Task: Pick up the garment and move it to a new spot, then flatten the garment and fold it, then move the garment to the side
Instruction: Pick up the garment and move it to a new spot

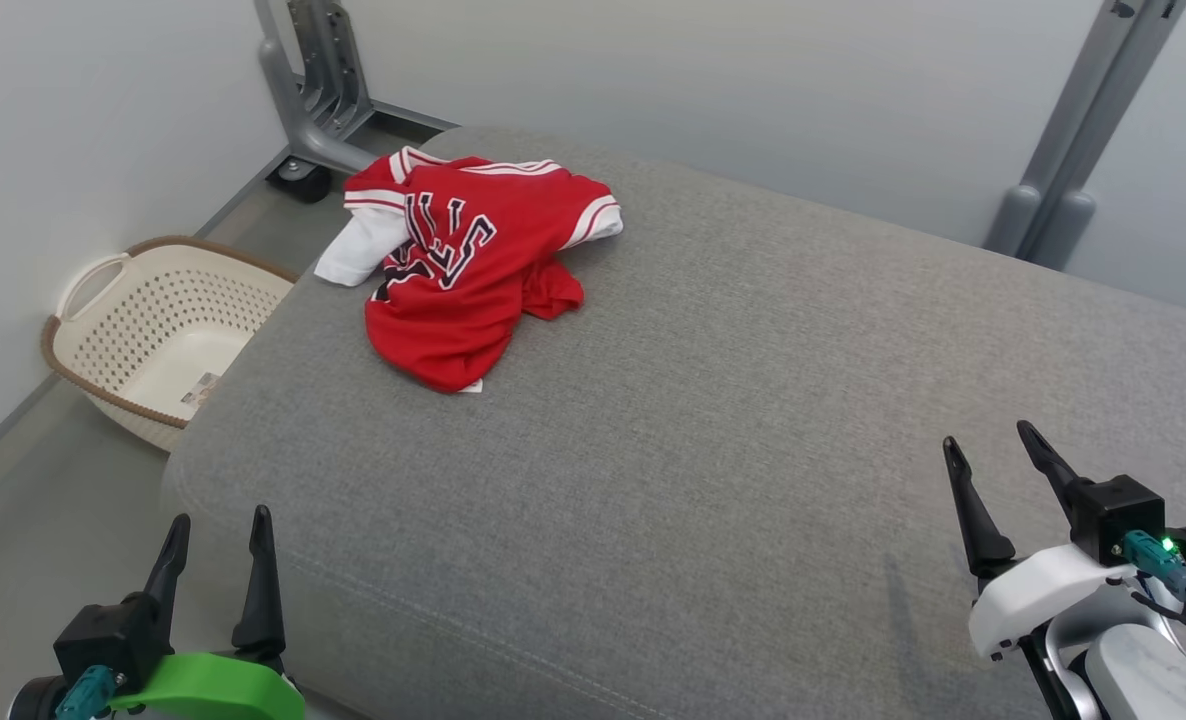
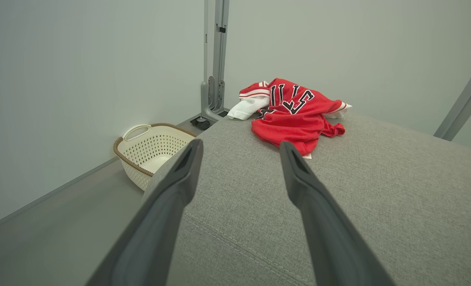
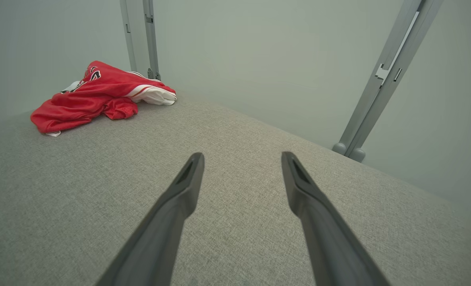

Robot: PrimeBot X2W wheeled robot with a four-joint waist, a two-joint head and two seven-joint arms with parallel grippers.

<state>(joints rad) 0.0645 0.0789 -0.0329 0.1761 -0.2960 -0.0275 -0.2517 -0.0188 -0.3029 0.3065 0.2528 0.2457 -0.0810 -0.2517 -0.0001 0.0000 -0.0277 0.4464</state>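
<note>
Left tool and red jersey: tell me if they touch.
Apart. Head view: wide bare grey cushion lies between the open left tool and the jersey.

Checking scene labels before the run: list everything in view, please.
garment: 1, red with white trim and black letters, crumpled at the far left of the cushion
cushion: 1, grey fabric, fills the middle of the head view
basket: 1, cream with a brown rim, on the floor left of the cushion
left post: 1, grey metal, behind the garment by the wall
right post: 1, grey metal, far right by the wall
floor: grey, left of the cushion
wall: pale, behind the cushion
left gripper: 1, dark fingers, green cover, open, lower left, holding nothing
right gripper: 1, dark fingers, white cover, open, lower right, holding nothing
</note>
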